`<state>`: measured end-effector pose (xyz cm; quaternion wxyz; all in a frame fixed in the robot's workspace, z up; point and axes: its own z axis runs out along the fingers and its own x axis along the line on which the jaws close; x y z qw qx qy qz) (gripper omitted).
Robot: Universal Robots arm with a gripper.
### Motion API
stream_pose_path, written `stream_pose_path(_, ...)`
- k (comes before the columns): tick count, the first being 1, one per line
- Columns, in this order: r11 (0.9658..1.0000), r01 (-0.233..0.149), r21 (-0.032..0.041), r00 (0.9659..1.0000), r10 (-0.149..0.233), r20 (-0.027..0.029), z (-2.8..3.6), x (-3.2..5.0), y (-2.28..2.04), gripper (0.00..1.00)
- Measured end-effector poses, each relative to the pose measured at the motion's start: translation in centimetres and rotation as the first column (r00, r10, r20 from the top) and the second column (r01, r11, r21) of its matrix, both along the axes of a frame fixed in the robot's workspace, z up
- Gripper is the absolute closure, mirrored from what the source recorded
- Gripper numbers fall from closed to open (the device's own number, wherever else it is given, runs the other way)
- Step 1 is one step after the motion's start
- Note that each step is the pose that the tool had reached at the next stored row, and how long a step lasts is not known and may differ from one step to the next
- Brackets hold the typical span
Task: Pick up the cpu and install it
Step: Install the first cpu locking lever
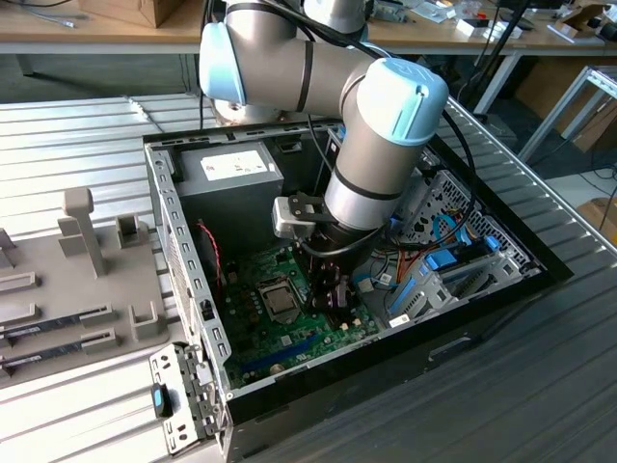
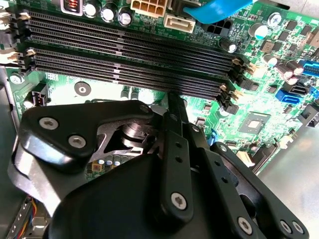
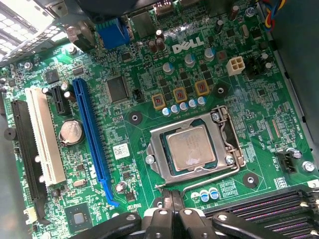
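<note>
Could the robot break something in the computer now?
Maybe. The gripper hangs low over the green board, close to the cpu sitting in its socket frame, so a small slip could scrape small parts. The arm also fills the open case beside the loose cables, which might snag.

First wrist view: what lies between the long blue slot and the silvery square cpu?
Green motherboard with a white code label, small parts and one round mounting hole separates the blue slot from the silvery square cpu in its socket frame.

Robotics lab — cluttered workbenches point(image 1: 87, 29), opened computer case point(image 1: 318, 280)
</note>
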<state>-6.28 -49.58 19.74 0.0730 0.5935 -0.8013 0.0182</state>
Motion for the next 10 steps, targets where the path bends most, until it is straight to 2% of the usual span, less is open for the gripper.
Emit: stream_pose_path(10,1.0,0.0,0.0,1.0,0.0,0.0,0.0,0.0,0.0,0.89)
